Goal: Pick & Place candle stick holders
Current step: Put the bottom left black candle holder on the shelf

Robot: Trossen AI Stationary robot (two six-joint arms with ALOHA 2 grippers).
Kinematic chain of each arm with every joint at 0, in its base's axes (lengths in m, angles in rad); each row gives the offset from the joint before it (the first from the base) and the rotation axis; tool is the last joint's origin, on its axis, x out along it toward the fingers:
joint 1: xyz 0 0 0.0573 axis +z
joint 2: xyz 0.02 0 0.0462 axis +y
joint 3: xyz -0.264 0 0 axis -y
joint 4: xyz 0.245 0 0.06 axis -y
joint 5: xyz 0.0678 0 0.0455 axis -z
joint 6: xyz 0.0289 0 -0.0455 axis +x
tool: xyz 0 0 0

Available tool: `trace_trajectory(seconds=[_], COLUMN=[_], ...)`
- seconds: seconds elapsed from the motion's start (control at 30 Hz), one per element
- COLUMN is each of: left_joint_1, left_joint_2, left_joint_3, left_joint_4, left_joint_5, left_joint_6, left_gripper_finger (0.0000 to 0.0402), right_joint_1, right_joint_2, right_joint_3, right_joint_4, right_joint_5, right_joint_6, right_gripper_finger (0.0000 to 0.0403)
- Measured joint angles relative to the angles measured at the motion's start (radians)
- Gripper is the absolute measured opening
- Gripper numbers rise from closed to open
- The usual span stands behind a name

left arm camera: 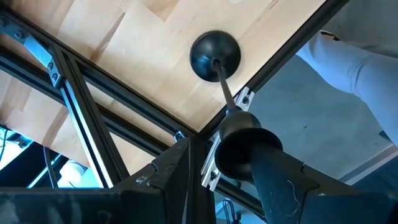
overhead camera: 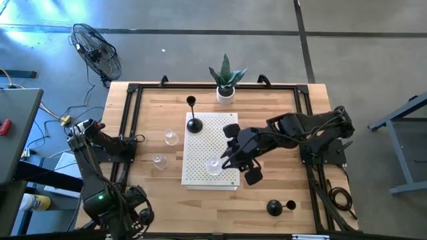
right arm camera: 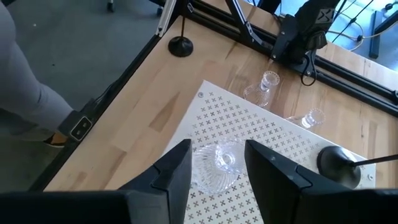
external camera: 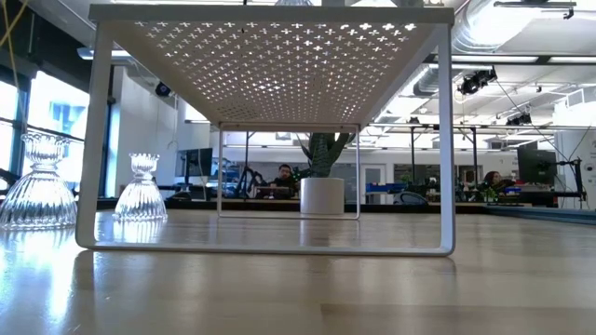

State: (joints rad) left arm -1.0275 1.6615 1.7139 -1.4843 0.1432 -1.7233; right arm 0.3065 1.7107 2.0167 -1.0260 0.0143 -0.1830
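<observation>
A black candle stick holder (left arm camera: 214,56) stands upright at the table's near left corner, also in the right wrist view (right arm camera: 180,45). My left gripper (left arm camera: 217,155) is above it (overhead camera: 140,215), part open. A clear glass holder (right arm camera: 217,167) rests by its base on the white perforated shelf (overhead camera: 210,137). My right gripper (right arm camera: 217,149) hovers open over the shelf (overhead camera: 230,159), one finger on either side of that glass holder in its wrist view, with no contact visible. Another black holder (overhead camera: 194,124) stands on the shelf's far part. My left gripper has the black holder's small top cup (left arm camera: 239,127) between its two fingers, coming from above and pointing down. The cup lies against one finger (left arm camera: 273,177); the other side is hard to see. The holder is upright, stem down, its domed base at the tabletop.
Two clear glass holders (overhead camera: 171,138) (overhead camera: 159,161) stand on the table left of the shelf. A third black holder (overhead camera: 275,207) is at the near right. A potted plant (overhead camera: 227,80) stands at the far edge. A black frame rail (left arm camera: 124,93) borders the table. A person's leg (right arm camera: 25,81) is beside the near edge.
</observation>
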Motion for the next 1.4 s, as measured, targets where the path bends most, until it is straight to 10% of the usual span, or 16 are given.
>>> trace_trajectory(seconds=[0.37, 0.63, 1.4], left_joint_1=[0.001, 0.002, 0.098], left_joint_2=[-0.005, -0.005, -0.093], left_joint_3=[-0.081, -0.082, 0.131], left_joint_4=[0.039, 0.052, -0.088], left_joint_5=[0.03, 0.024, -0.094], left_joint_6=[0.018, 0.019, 0.223], left_gripper_finger=[0.0149, 0.0021, 0.0007], right_joint_1=[0.003, 0.003, 0.024], right_joint_2=[0.0, 0.0, -0.009], right_joint_3=[0.0, 0.0, 0.0], right_joint_4=[0.0, 0.0, 0.008], right_joint_5=[0.0, 0.001, 0.086], right_joint_6=[0.003, 0.0, -0.027], right_gripper_finger=[0.0142, 0.0142, 0.0142])
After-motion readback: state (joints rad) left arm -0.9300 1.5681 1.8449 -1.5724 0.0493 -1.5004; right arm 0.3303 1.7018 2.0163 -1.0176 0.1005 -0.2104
